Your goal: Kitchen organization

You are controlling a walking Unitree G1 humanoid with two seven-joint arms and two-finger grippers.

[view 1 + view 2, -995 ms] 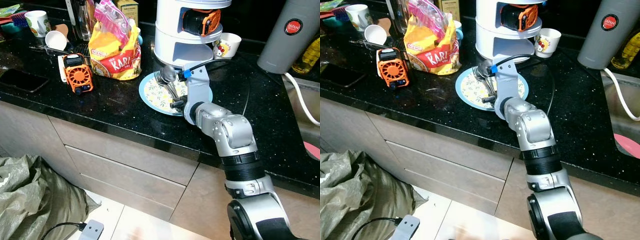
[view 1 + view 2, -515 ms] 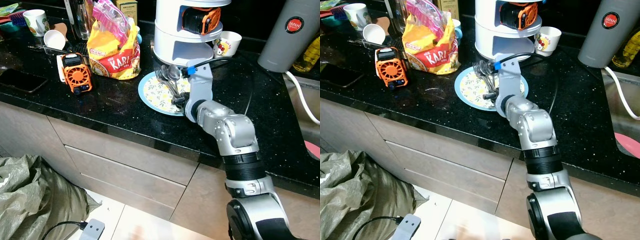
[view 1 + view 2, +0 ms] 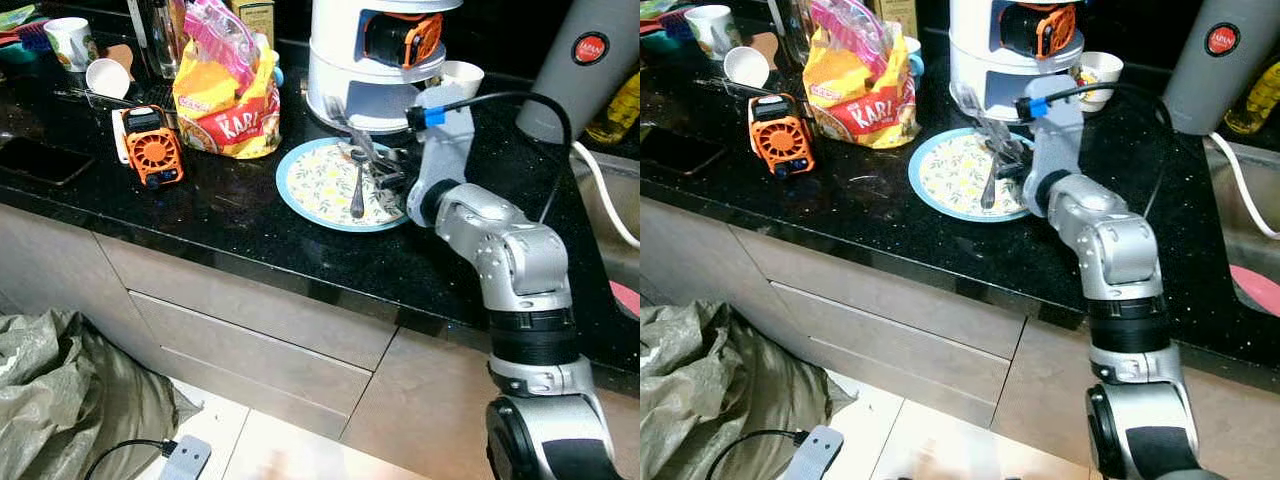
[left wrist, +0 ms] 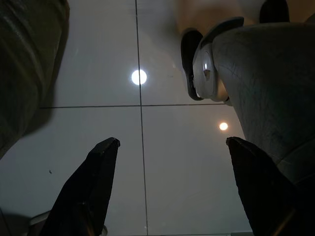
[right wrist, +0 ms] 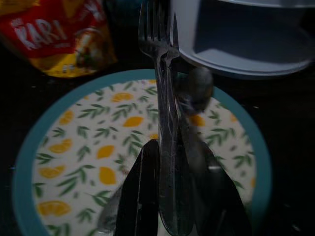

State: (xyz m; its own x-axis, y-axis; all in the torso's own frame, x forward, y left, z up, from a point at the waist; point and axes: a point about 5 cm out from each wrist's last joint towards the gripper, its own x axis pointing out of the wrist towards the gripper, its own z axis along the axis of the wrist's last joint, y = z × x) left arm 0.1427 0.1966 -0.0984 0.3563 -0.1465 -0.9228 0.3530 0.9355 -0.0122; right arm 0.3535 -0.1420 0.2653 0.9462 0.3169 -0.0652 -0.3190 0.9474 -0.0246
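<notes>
Lifted off the plate (image 3: 315,185), the cutlery (image 5: 165,98) now sits pinched in the right claw (image 5: 172,196).

Head stereo pair downward over shared counter (image 3: 200,210); wrist close-ups.

The tabletop (image 3: 230,215) is shiny black stone with tiny sparkles. On it, the plate (image 3: 315,180) looks smooth and glossy. The forks (image 5: 160,59) above the plate are shiny metal, probably steel.
</notes>
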